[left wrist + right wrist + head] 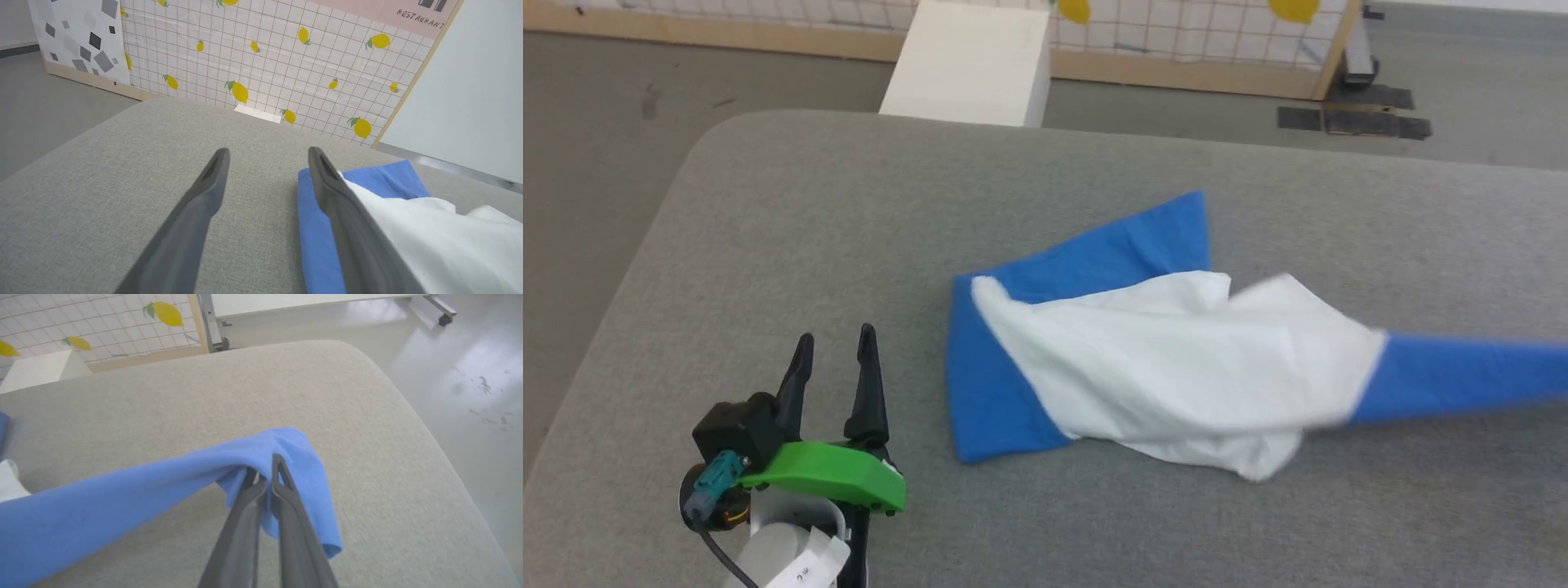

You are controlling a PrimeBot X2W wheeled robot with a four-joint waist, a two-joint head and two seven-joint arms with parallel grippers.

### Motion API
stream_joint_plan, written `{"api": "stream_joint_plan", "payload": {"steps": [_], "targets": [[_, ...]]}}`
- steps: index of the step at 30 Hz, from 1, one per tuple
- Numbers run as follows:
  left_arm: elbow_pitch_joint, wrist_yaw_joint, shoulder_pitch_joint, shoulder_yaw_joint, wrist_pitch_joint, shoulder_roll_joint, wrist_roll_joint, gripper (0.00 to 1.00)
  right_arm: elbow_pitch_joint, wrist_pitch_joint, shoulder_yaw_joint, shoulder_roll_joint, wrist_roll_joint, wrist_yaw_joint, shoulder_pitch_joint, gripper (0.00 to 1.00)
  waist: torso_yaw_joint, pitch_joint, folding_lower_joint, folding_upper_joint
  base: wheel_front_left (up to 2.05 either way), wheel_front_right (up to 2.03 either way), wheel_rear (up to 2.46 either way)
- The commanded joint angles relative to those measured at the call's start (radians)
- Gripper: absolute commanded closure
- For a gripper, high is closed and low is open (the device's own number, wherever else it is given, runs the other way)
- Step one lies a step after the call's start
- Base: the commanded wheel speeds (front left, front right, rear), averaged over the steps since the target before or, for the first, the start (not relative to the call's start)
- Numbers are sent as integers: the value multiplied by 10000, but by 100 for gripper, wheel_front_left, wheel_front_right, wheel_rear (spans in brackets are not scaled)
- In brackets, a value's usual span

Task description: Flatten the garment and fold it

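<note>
The soft white garment [1168, 359] with royal-blue sleeves lies bunched on the grey fabric surface [809, 229], just right of the released left gripper [837, 343]. The right gripper [264, 467] clenches one sleeve [122, 490], seemingly lifted.

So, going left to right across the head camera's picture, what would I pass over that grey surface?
The left gripper, open → the garment: its flat blue sleeve → white body → other blue sleeve, stretched off the right edge.

The garment [1176, 359] is thin, soft matt cloth, rumpled into creases. Under it the desk [849, 229] wears coarse grey woven fabric (matt, faintly nubbly). The left tool [836, 335] has dull dark plastic fingers [870, 384] on a smooth green plastic mount [833, 474]. The floor [470, 375] is glossy.
</note>
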Motion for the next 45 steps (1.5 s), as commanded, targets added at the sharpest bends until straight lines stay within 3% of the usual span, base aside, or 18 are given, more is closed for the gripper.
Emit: {"api": "stream_joint_plan", "payload": {"steps": [1,8,10,19,22,27,30,35,40,41,42,45], "targets": [[20,-23,105,5,43,68,-59,0,183,140,-367,173,-357,-17,353,100,-266,-250,0,-1,0,0,0],[122,-28,189,-73,295,97,-193,0,1514,373,-666,1154,-967,-17,1311,100,-488,-501,0,-1,0,0,0],[173,-41,214,-102,346,95,-233,0,1581,-94,-419,1316,-753,-17,1246,0,-518,-567,0,-1,0,0,0],[430,22,339,-247,983,21,-533,0,-155,-2164,-116,2071,1022,-17,1033,0,-446,-931,0,-1,0,0,0],[670,200,364,-427,1947,-146,-824,0,-652,-2398,-46,2208,1021,-17,1292,0,-412,-970,0,-1,0,0,0],[1376,831,-28,-1061,4913,-343,-1220,0,-938,-2395,387,2305,953,-17,1638,0,-393,-851,0,-1,0,0,0],[1709,1121,-618,-1352,6052,-374,-1175,0,-964,-2388,666,2318,1006,-17,1656,0,-429,-676,0,-1,0,0,0],[2475,1256,-1681,-1679,6883,-482,-1006,0,-888,-2436,1189,2322,1153,-17,1523,0,-654,-326,0,-1,0,0,0],[3663,1049,-1933,-1880,7270,-720,-1235,0,-743,-2550,1521,2323,1183,-17,1380,0,-962,-126,0,-1,0,0,0],[3855,995,-1921,-1864,7226,-787,-1335,43,-693,-2589,1536,2323,1180,-17,1368,0,-1007,-111,0,-1,0,0,0],[3943,940,-1922,-1816,7091,-836,-1418,100,-660,-2616,1532,2323,1170,-17,1372,0,-1021,-98,0,-1,0,0,0],[3851,808,-2053,-1227,6291,-1002,-1970,100,-568,-2670,1478,2324,1109,-17,1422,0,-1007,-80,0,-1,0,0,0]]}}
